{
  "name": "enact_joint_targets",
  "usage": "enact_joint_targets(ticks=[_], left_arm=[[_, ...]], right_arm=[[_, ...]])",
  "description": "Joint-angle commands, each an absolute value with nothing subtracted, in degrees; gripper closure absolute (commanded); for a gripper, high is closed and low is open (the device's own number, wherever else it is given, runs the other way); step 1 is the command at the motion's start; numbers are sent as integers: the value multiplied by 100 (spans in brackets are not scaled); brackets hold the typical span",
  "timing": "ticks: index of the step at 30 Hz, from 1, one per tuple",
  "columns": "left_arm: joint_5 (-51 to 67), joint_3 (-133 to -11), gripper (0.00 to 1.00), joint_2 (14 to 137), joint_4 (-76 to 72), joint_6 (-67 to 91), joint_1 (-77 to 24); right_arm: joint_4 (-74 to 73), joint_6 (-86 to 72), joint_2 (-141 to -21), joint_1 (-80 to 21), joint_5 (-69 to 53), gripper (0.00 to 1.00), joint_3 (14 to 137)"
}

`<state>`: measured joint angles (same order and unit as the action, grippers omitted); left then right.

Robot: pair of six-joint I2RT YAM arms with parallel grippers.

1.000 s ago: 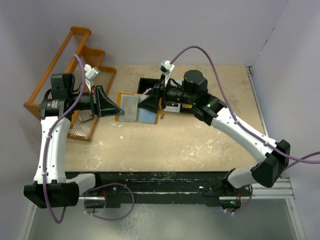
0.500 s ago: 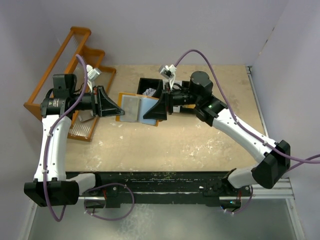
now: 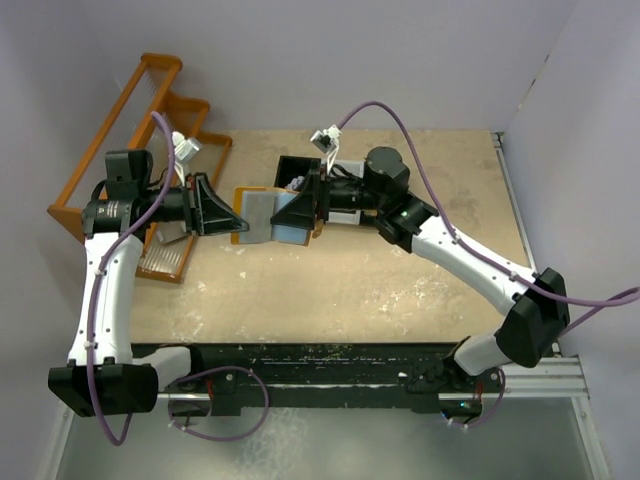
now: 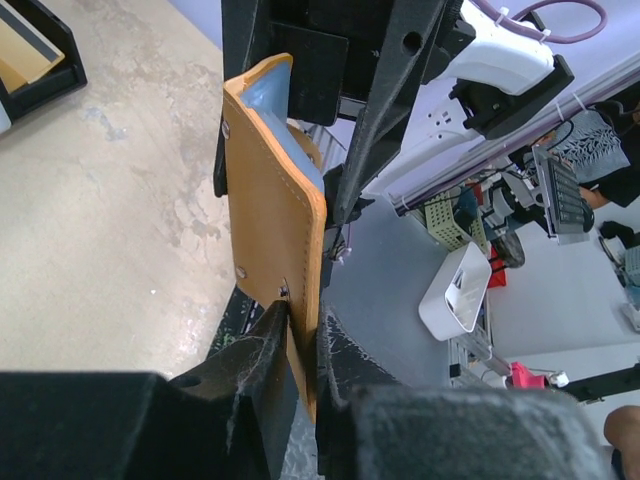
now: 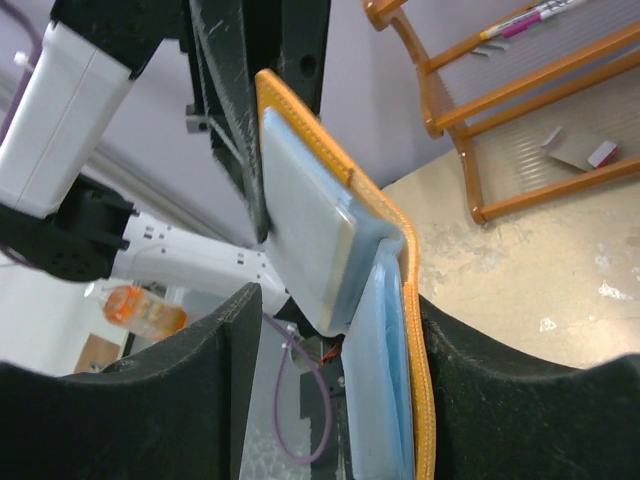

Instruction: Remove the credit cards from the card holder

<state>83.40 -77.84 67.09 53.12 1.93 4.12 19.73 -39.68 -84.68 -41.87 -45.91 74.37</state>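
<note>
The likeliest failure was the small tan-orange leather bifold card holder (image 3: 262, 214) twisting or slipping free. It seemed to hang clear of the sandy wooden tabletop (image 3: 400, 290), just left of and nearer than the black three-compartment tray (image 3: 288, 166), and was carried by one thin edge only. The left gripper (image 4: 303, 330) was pinched tight on the tan border of the half farther from the tray, so any tug from the other side would lever against that narrow hold. A second risk was the right gripper (image 5: 338, 305) closing on the whole half rather than a card. Its jaws were spread wide, straddling the pale blue-grey panel nearer the tray, one finger against the tan rim and the other clear of it. The credit cards could not be told apart, though a thick pale slab (image 5: 300, 230) on the farther half may have held them. Both arms reached high and roughly level, fingers pointing at each other across the opened holder, the right wrist passing over the tray
</note>
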Motion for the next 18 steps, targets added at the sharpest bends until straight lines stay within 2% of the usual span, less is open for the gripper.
enact_joint_targets(ticks=[1,7,16,18], left_arm=[[8335,-7536,78,6609,4806,493,379],[8034,-7549,76,6576,4798,477,382],[8278,-7789,74,6627,5289,31,378],[8485,-7802,71,6634,5408,-30,378]], right_arm=[[2424,-4221,-8399,-4517,-4023,47,7630],[2364,-4262,-8420,-4579,-3824,64,7637],[2215,-4376,-8190,-4348,-4175,98,7350],[2236,-4395,-8159,-4295,-4204,100,7301]])
